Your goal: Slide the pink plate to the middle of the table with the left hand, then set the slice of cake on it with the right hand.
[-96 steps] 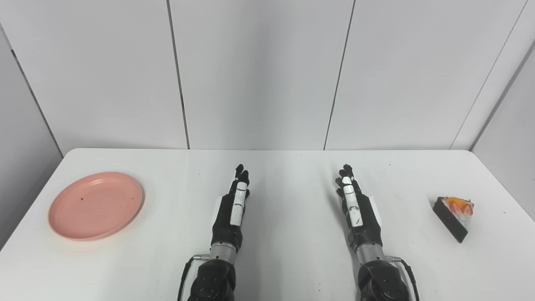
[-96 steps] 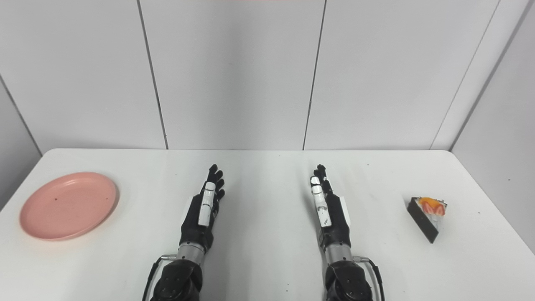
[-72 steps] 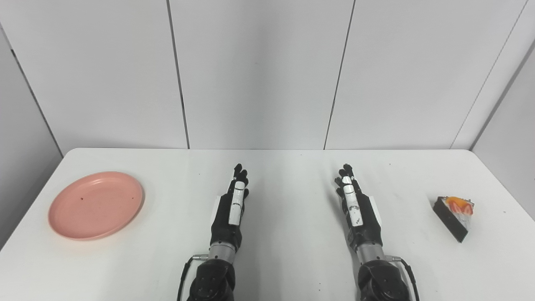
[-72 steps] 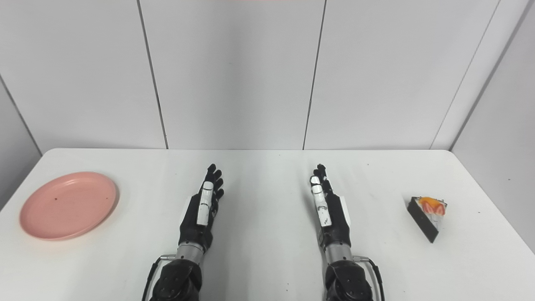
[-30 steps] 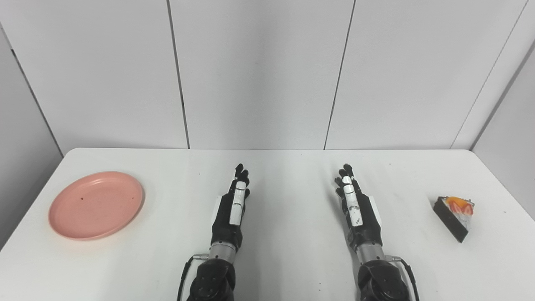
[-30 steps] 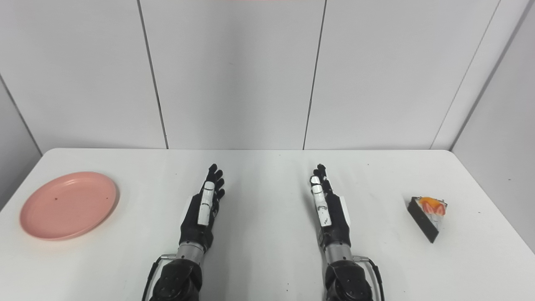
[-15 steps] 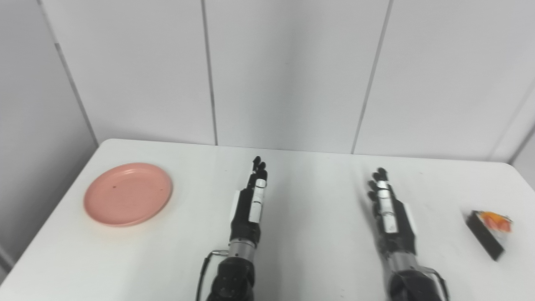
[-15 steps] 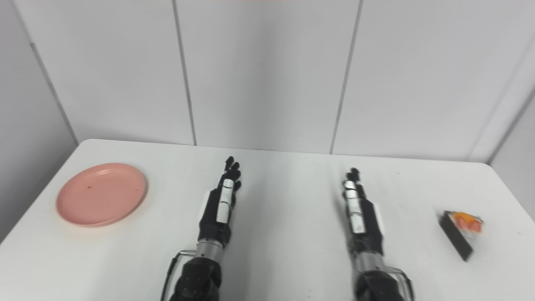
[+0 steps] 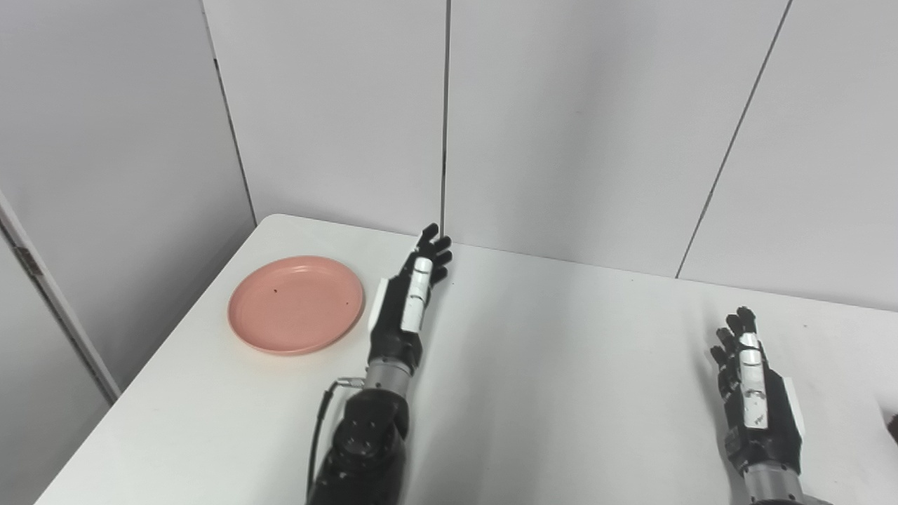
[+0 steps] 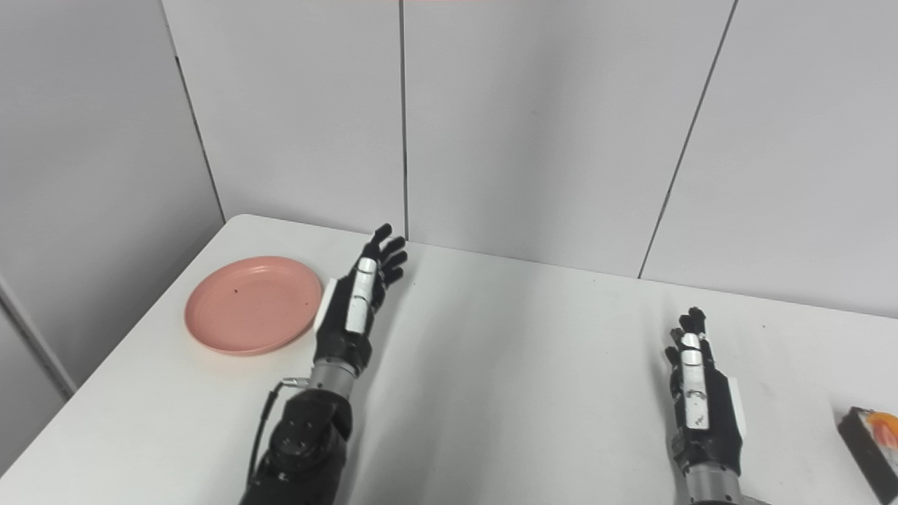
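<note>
My left hand (image 9: 407, 308) is raised just beside the right rim of the pink plate (image 9: 296, 304), fingers straight and spread, holding nothing. The plate lies at the table's (image 9: 547, 365) left end. My right hand (image 10: 698, 403) is held on its side and empty at the lower right, fingers apart. The cake (image 10: 873, 438) sits at the far right edge.

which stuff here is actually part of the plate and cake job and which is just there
Part of the job:
pink plate, empty, near the table's left edge
slice of cake, at the right edge of the right eye view
left hand, open, beside the plate
right hand, open

Just there:
white table
grey wall panels
</note>
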You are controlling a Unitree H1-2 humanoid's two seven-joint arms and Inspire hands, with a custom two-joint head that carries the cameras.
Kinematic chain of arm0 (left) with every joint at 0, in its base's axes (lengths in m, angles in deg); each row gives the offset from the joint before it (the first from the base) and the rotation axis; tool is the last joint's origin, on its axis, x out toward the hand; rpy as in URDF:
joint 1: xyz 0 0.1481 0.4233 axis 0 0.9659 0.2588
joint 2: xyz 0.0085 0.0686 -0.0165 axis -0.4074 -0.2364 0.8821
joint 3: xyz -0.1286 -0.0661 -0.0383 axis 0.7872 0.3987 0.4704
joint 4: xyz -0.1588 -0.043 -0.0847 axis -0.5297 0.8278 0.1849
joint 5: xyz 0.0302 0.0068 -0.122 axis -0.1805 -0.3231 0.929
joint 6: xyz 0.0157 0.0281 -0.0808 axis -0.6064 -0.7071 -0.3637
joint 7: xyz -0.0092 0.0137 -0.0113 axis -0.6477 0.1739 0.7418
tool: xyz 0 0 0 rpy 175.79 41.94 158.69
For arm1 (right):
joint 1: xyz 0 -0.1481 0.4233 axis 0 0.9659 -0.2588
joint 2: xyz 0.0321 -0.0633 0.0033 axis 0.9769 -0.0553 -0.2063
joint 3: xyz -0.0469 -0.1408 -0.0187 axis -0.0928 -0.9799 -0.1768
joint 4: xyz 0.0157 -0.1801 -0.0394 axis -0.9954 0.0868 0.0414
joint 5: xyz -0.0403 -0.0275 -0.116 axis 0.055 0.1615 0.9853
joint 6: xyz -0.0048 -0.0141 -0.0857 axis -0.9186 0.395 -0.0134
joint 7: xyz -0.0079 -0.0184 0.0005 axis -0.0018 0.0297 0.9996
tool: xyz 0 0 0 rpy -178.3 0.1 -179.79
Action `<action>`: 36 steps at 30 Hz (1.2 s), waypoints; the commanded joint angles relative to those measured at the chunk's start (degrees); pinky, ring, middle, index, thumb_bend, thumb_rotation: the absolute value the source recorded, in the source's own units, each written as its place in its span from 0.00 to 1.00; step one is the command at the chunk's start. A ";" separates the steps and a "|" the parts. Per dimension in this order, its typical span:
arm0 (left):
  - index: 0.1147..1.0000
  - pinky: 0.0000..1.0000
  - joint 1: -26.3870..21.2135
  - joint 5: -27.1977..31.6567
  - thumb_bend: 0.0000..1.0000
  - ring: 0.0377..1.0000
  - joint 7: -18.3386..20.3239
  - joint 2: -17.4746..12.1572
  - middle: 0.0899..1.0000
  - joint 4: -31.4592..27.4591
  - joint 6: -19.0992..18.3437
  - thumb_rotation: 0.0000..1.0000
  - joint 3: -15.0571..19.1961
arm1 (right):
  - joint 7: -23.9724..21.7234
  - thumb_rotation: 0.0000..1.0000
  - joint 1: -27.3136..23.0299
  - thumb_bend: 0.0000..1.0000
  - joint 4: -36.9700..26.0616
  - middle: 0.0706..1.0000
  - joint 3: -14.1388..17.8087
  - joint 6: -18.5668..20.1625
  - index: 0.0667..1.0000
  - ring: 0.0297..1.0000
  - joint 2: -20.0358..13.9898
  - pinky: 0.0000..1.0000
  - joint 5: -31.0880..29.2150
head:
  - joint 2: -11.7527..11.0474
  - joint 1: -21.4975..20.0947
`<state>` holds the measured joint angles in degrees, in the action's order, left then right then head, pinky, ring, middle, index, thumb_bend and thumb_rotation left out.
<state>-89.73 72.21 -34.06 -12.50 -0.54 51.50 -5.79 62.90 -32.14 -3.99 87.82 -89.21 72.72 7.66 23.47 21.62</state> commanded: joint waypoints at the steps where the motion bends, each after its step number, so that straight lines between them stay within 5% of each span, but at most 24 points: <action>1: 0.81 0.89 -3.15 -0.20 0.75 0.84 -0.77 -1.82 0.83 -2.43 -0.04 1.00 1.18 | 0.02 0.93 -0.32 0.52 -2.04 1.00 0.02 0.36 1.00 1.00 -0.15 1.00 0.07 | -0.08 0.40; 17: 0.72 0.72 -8.15 3.32 0.84 0.74 -1.40 -14.80 0.73 -3.86 -8.60 1.00 11.08 | 0.96 0.96 0.08 0.48 -4.53 1.00 -0.01 2.00 1.00 1.00 0.34 1.00 0.59 | -0.45 1.20; 29: 0.72 0.75 -6.62 7.88 0.86 0.75 -0.69 -22.90 0.73 7.73 -0.98 1.00 18.45 | 0.89 0.94 0.33 0.45 -5.99 1.00 0.09 3.51 1.00 1.00 0.56 1.00 -0.32 | -0.20 0.74; 36: 0.70 0.73 -5.87 9.12 0.86 0.73 -1.27 -24.87 0.72 15.98 3.78 1.00 20.42 | 1.02 0.95 0.76 0.42 -7.42 1.00 0.15 4.41 1.00 1.00 0.67 1.00 -0.41 | -0.03 0.84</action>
<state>-94.16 80.55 -35.21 -35.35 15.72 52.16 14.18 63.98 -30.40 -9.17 87.82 -84.60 73.32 7.56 23.38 22.41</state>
